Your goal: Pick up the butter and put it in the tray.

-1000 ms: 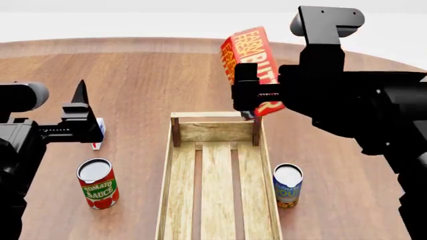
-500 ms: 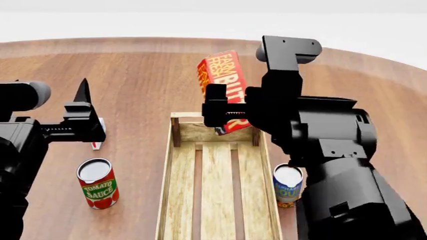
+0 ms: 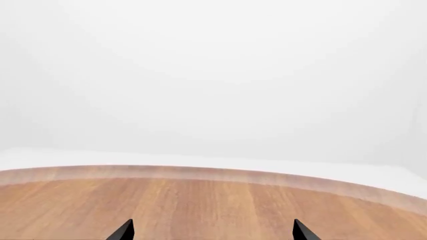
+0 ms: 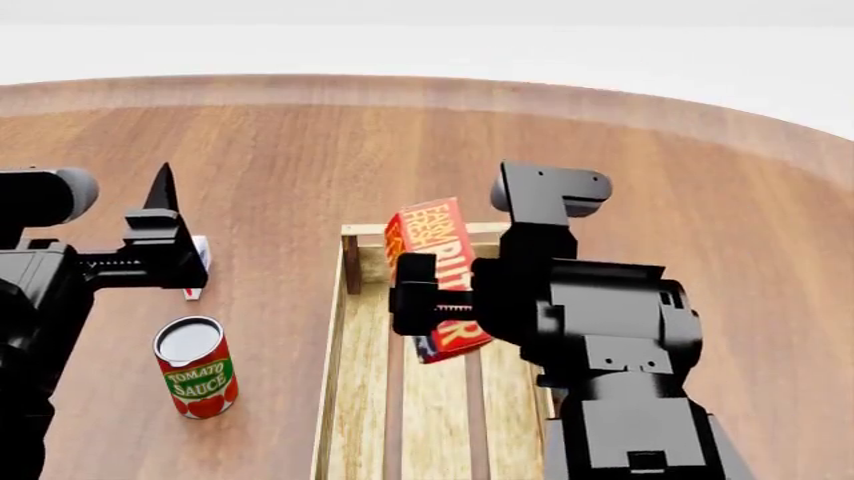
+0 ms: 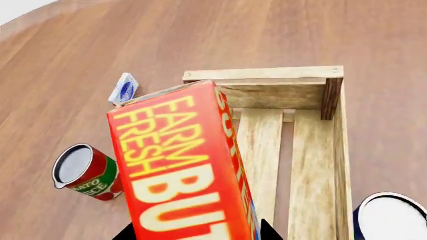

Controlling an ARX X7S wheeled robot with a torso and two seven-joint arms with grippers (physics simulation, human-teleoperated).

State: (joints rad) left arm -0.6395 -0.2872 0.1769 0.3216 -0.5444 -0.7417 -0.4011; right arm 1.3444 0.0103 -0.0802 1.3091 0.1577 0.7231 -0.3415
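The right tool is clamped on the butter, holding the carton tilted above the slats near the tray's far end; from here I can't quite tell whether its lower corner touches the wood. The left tool hangs with its fingers spread and nothing between them, over the counter off the tray's left side, just by a small white carton. A tomato sauce can stands upright nearer the counter's front edge.

Right gripper grips butter, tilted, over the tray. Left gripper sits apart, by small white carton.
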